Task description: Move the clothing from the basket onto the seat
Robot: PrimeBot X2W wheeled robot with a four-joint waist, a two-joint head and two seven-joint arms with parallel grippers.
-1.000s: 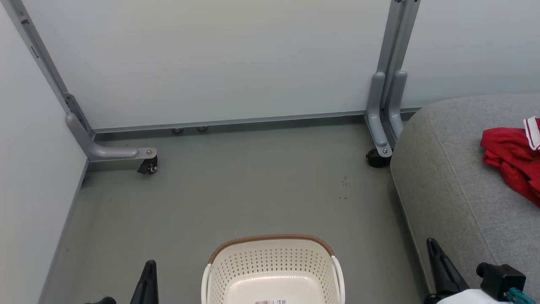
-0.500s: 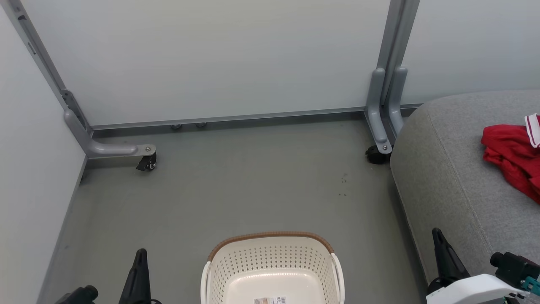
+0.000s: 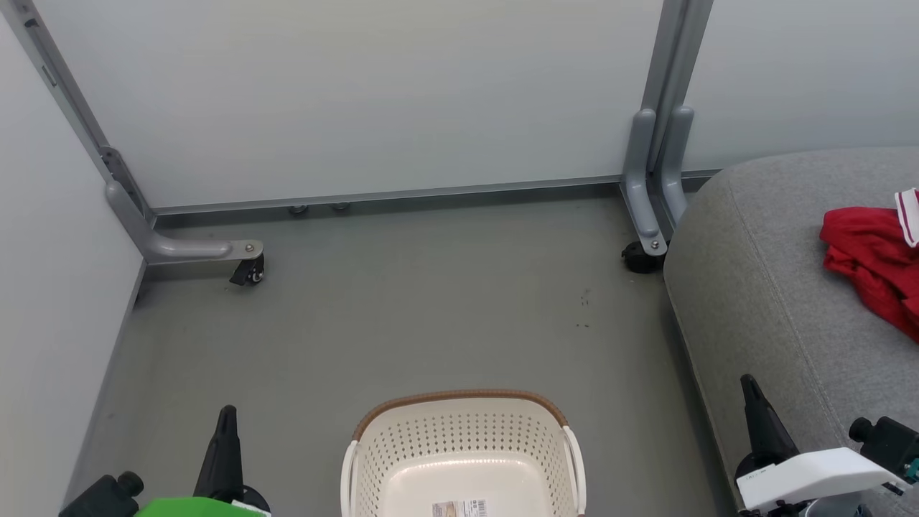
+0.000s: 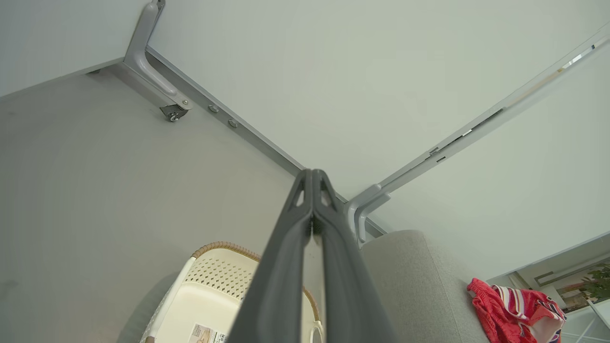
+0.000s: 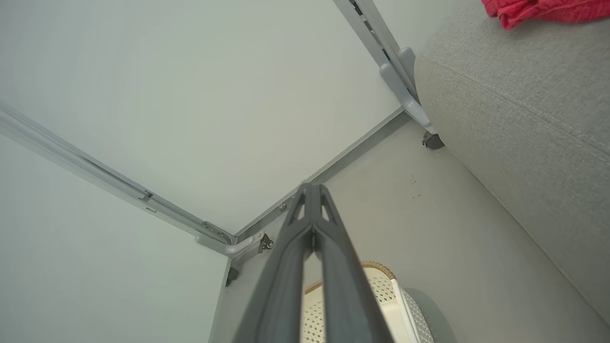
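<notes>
The cream basket (image 3: pixel 459 438) stands on the grey floor at the bottom centre, nothing inside but a label sticker (image 3: pixel 459 509) on its floor. Red clothing (image 3: pixel 872 262) with white stripe trim lies crumpled on the grey seat (image 3: pixel 775 309) at the right. My left gripper (image 3: pixel 225 418) is shut and holds nothing, low at the left of the basket. My right gripper (image 3: pixel 749 384) is shut and holds nothing too, beside the seat's front edge. The left wrist view has the shut fingertips (image 4: pixel 312 175), the basket (image 4: pixel 214 281) and the clothing (image 4: pixel 514 309). In the right wrist view are the shut fingertips (image 5: pixel 312 189), seat (image 5: pixel 524 109) and clothing (image 5: pixel 538 10).
Pale partition panels close the space at the back and left. Their grey metal feet with castors stand at the back left (image 3: pixel 248 271) and next to the seat's corner (image 3: pixel 640 257). Open grey floor (image 3: pixel 402 309) lies between basket and panels.
Both arms have risen further into the head view, with more of their bodies showing. The picture has shifted slightly upward. Both grippers stay shut; clothing and basket lie as before.
</notes>
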